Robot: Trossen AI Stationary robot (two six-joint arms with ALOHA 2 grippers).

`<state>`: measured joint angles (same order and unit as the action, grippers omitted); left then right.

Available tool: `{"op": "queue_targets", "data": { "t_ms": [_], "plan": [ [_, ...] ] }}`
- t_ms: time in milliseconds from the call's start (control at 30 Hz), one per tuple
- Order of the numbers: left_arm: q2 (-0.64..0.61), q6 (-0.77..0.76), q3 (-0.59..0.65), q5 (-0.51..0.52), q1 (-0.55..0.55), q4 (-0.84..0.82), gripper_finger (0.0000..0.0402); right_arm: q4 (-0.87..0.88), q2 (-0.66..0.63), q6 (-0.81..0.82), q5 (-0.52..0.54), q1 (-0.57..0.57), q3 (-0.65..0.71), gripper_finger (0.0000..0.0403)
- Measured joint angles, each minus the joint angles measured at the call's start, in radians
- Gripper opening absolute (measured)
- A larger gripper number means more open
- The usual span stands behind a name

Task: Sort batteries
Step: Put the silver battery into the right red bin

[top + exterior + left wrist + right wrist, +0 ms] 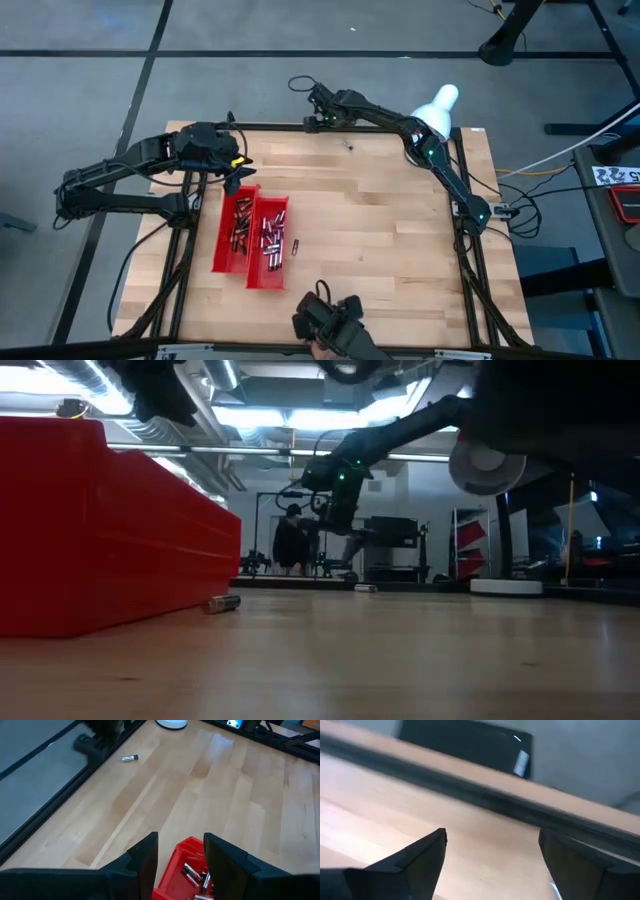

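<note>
Two red trays [252, 240] lie side by side on the table's left half. Both hold several small batteries [270, 238], which also show in the left wrist view [194, 872]. One loose battery [296, 245] lies just right of the trays and shows in the low view [222, 603]. Another battery [350, 148] lies near the far edge [130, 758]. My left gripper [236, 183] hovers open over the far end of the left tray [182, 855]. My right gripper [320, 112] is open [492, 855] above the table's far edge and holds nothing.
Black frame rails [300, 127] run along the table's edges. A white round object [438, 105] sits at the far right corner. The wooden top [380, 220] to the right of the trays is mostly bare. Another dark device [335, 320] stands at the near edge.
</note>
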<state>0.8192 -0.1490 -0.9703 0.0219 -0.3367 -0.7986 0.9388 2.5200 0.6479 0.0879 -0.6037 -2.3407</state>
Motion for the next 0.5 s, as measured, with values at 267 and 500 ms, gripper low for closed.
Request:
{"op": "queue_targets", "data": {
  "t_ms": [267, 500],
  "plan": [
    [0.0, 0.003, 0.0, 0.0, 0.0, -0.006, 0.0147, 0.221, -0.023, -0.145, 0.006, -0.006, 0.003, 0.0319],
    [0.0, -0.004, 0.0, 0.0, 0.0, -0.005, 0.0147, 0.352, -0.023, -0.262, -0.001, -0.006, 0.016, 0.0319]
  ]
}}
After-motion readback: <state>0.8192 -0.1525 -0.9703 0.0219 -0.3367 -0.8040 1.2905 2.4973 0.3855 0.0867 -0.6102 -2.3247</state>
